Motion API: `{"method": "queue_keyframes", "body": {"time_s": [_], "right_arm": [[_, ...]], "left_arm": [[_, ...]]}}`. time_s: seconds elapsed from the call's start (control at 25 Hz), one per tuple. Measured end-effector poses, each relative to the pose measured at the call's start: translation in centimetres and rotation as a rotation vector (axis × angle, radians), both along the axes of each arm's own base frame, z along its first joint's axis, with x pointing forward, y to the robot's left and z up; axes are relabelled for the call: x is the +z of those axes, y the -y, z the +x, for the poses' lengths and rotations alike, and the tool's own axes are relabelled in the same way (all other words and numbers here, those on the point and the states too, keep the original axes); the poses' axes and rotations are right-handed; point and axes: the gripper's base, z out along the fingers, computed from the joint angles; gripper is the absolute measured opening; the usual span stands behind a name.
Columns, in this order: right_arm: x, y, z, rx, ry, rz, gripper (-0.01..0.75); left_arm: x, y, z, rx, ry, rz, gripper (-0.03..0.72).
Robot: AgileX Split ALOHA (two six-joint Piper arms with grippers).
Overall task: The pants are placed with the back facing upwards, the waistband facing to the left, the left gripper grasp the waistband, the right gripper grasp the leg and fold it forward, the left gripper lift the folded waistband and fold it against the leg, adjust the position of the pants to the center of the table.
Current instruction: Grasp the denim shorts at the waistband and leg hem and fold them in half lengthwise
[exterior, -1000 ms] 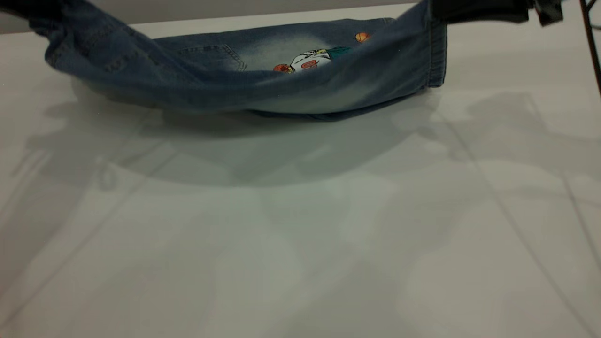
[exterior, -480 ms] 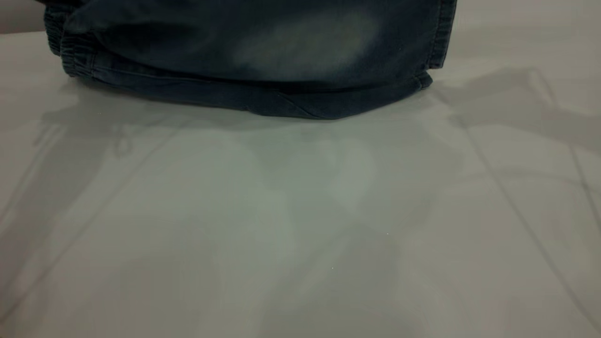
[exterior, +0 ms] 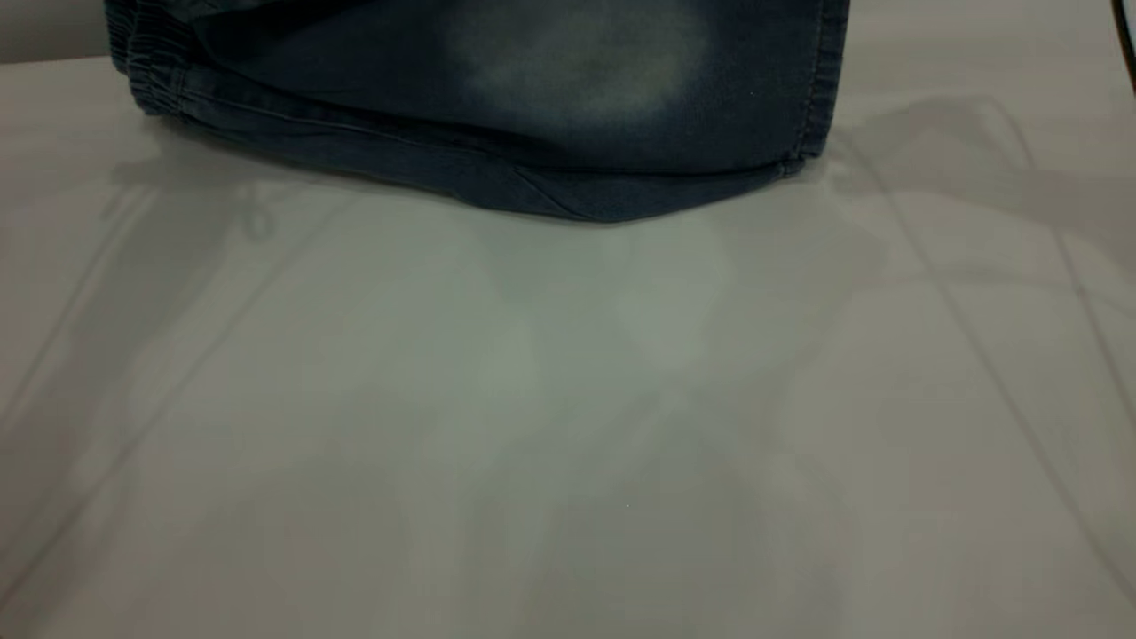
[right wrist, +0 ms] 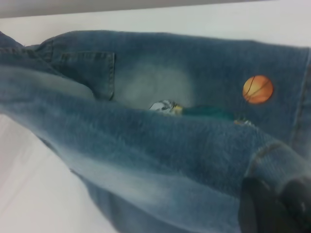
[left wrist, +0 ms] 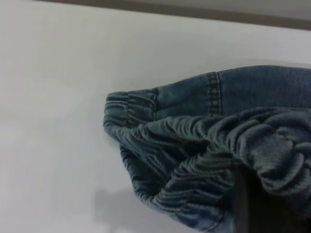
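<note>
The pants (exterior: 497,115) hang like a curtain across the top of the exterior view, their lower fold resting on the table (exterior: 568,426). The ruffled waistband (exterior: 151,71) is at the left. The leg (exterior: 586,62) with its pale oval patch faces the camera, its hem at the right. Both grippers are above the exterior view's edge. In the left wrist view my left gripper (left wrist: 257,199) is shut on the bunched waistband (left wrist: 194,150). In the right wrist view my right gripper (right wrist: 277,196) is shut on the leg (right wrist: 160,160), held over the other leg's basketball print (right wrist: 257,89).
Wide bare table surface stretches in front of the pants, crossed by arm shadows. The table's far edge (left wrist: 194,12) runs behind the pants. A thin dark cable (exterior: 1127,35) shows at the far right.
The near half of the pants was lifted and swung over, hiding the cartoon print in the exterior view. Since half a second ago the hanging fabric has shifted slightly up and right.
</note>
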Motion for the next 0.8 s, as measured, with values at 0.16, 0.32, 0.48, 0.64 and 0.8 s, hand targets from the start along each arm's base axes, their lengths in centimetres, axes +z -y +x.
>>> {"method": "queue_keyframes", "body": {"time_s": [0.16,0.32,0.48,0.64,0.8], "right_arm": [[-1.3,0.1,1.4,-0.012,-0.001,-0.001,0.017],[-2.8,0.2,2.5,-0.032,-0.013,-0.008,0.017],[-4.3,0.5,2.8,-0.064,-0.033,-0.031,0.017],[-4.6,0.9,3.0,-0.111,-0.048,-0.055,0.017],[-4.7,0.8,3.0,-0.102,-0.048,-0.058,0.017]], "left_arm": [[-0.9,0.1,0.9,-0.006,0.019,-0.004,0.132],[-1.7,0.2,1.7,-0.012,0.037,-0.009,0.132],[-2.8,0.4,2.7,-0.016,0.063,-0.017,0.132],[-4.4,0.6,3.4,-0.030,0.090,-0.026,0.132],[-6.0,0.5,3.4,-0.040,0.056,-0.011,0.132]]}}
